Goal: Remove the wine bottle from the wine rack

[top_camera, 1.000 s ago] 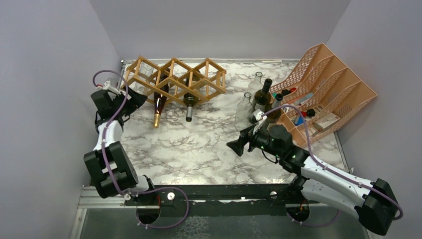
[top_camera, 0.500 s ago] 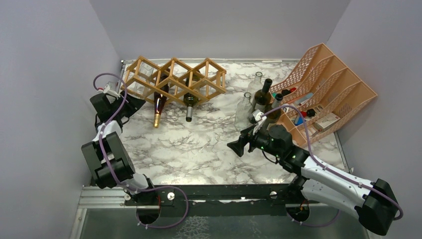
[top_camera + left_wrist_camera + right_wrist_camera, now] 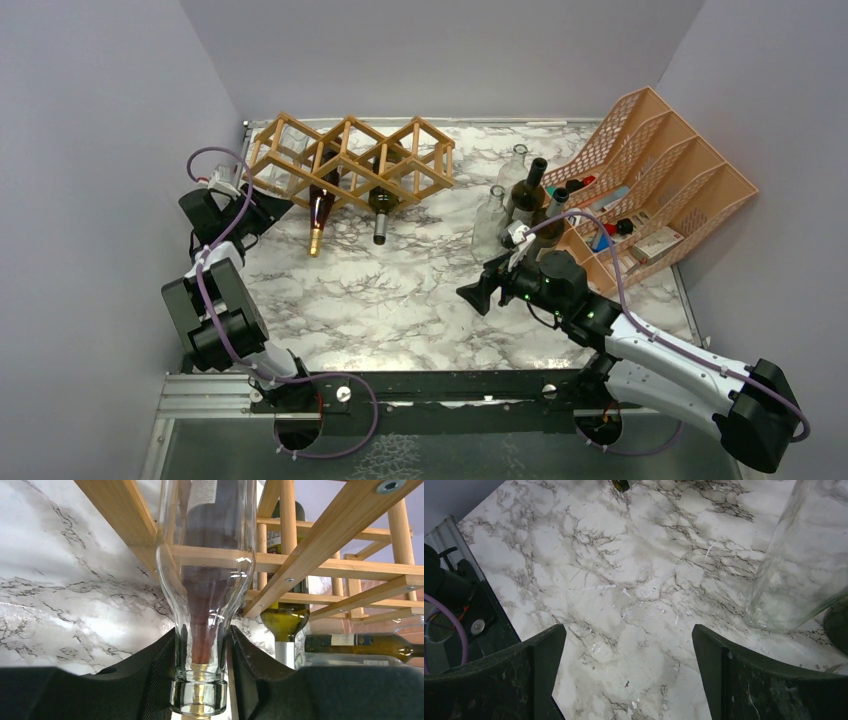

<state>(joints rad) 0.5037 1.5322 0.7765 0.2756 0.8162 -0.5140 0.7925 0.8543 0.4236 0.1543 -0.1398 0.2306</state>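
Nothing can be read. In the left wrist view, paper labels show on the green bottle (image 3: 285,622) in the wine rack (image 3: 320,545) and on a dark bottle (image 3: 370,646) beyond it; their print seems too blurred.

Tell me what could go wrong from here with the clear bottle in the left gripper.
1. The left gripper pinches only the smooth, narrow neck of the clear bottle, so the body may sag or slip when pulled.
2. The body lies between the bars of the wine rack. An off-axis pull might snag and drag the rack, jostling the green bottle stored there.
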